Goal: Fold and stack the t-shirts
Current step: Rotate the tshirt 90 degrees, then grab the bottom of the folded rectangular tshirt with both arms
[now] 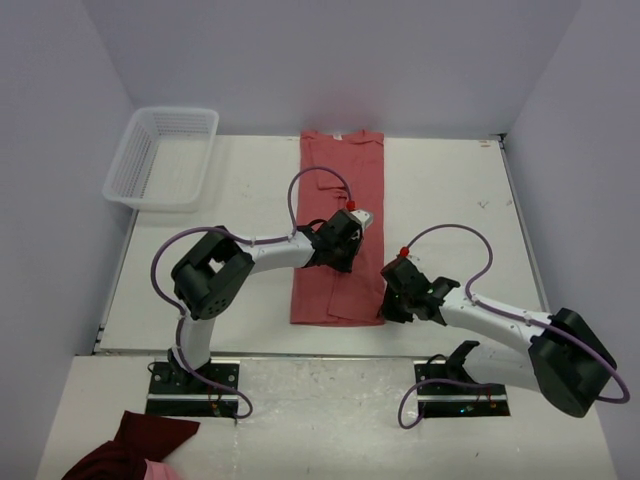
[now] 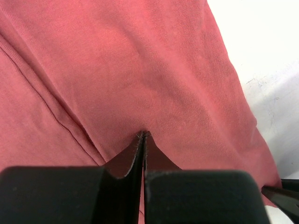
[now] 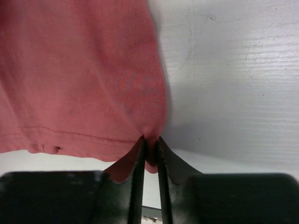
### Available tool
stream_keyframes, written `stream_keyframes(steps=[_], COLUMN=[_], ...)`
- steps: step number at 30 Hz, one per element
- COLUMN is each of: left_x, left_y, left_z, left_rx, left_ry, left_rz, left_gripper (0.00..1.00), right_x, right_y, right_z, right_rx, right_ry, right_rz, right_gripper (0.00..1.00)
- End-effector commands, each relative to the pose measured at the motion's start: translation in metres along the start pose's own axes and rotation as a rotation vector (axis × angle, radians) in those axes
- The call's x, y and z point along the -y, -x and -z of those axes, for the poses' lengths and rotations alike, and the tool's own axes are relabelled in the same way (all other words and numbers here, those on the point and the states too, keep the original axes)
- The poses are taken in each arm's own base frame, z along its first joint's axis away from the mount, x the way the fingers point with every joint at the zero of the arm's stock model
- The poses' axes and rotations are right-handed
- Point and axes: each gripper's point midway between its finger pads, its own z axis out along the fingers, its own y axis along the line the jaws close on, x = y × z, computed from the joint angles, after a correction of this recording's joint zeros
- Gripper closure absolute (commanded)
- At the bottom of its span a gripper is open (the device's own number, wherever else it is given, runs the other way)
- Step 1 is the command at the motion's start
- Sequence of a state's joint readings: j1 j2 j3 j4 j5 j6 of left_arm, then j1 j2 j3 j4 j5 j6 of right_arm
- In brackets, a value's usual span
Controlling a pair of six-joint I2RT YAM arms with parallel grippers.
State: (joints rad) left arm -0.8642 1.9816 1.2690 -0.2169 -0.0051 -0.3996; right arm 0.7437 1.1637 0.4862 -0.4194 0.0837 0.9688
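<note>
A salmon-red t-shirt (image 1: 338,200) lies folded into a long narrow strip down the middle of the table. My left gripper (image 1: 345,242) is over the strip's middle, about midway between its left and right edges. In the left wrist view it (image 2: 143,134) is shut, with its tips touching the smooth cloth (image 2: 140,70) and no cloth visibly between them. My right gripper (image 1: 388,303) is at the shirt's near right corner. In the right wrist view it (image 3: 150,138) is shut on that hemmed corner (image 3: 84,93), and a bit of cloth shows between the fingers.
A white plastic basket (image 1: 160,160) stands at the far left of the table. A dark maroon cloth bundle with a pink patch (image 1: 135,450) lies on the near ledge, left of the left arm's base. Bare white table (image 3: 233,70) lies right of the shirt.
</note>
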Motion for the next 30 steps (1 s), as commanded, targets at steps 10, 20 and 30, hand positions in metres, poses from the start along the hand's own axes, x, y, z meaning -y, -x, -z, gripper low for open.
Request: stream_keyframes(steps=[10,20,30], left_x=[-0.029,-0.05,-0.021], left_y=[0.004,0.014,-0.076], left_z=[0.02,0.136,0.177], left_rx=[-0.005,0.158,0.141], left_ry=[0.133,0.255,-0.071], left_rz=[-0.026,0.103,0.292], left_gripper=[0.96,0.08,0.62], right_x=[0.001,-0.005,-0.007], right_y=[0.006,0.004,0.004], right_z=[0.013,0.012,0.013], right_rx=[0.045,0.03,0.036], right_ry=[0.013,0.032,0.049], right_rz=[-0.031,-0.001,0.014], right_gripper=[1.0,1.0,1.0])
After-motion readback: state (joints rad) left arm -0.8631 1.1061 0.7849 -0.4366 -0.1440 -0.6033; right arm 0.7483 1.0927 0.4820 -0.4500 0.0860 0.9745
